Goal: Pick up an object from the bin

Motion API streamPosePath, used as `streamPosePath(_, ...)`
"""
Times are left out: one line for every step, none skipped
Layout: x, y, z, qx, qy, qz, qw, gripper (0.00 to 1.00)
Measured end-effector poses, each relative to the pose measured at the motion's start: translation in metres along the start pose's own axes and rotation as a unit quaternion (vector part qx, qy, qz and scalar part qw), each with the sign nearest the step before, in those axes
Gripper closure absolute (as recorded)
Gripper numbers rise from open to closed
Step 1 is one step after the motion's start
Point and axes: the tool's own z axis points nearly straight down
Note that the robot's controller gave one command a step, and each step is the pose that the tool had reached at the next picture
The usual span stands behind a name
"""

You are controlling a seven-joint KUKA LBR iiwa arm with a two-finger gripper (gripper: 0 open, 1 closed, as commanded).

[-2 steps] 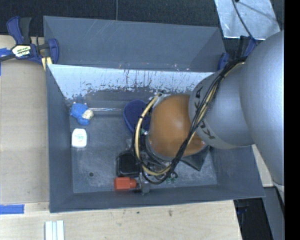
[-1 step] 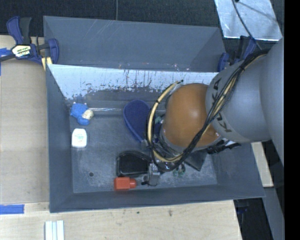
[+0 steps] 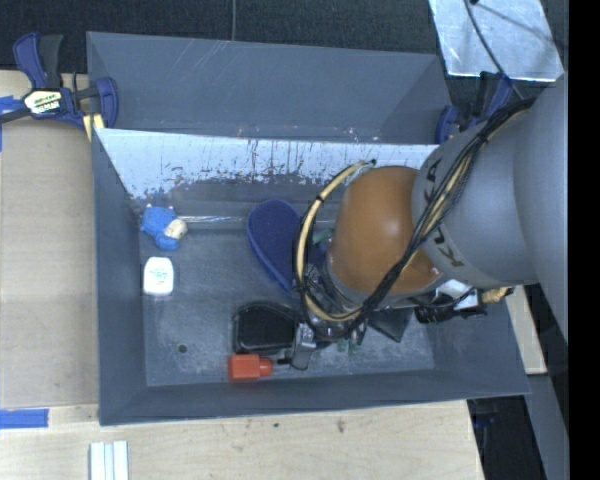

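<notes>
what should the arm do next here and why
Probably a small nudge toward the bin's left. The gripper sits low near the front wall, at the right edge of the black object rather than over its middle, and the red block lies close by, just in front of it. Centring first would likely make for a cleaner pick of one thing.

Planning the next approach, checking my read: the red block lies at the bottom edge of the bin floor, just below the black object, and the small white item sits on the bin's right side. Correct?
One slip: the camera view shows the small white item on the left side of the bin, not the right. The red block does lie just below the black object.
</notes>
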Motion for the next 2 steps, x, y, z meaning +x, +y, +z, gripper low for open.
streamPosePath(-0.016, 0.004, 0.034, 0.000, 0.0022, 0.080, 0.9968, 0.00)
streamPosePath(-0.021, 0.030, 0.035, 0.002, 0.0032, 0.253, 0.9676, 0.00)
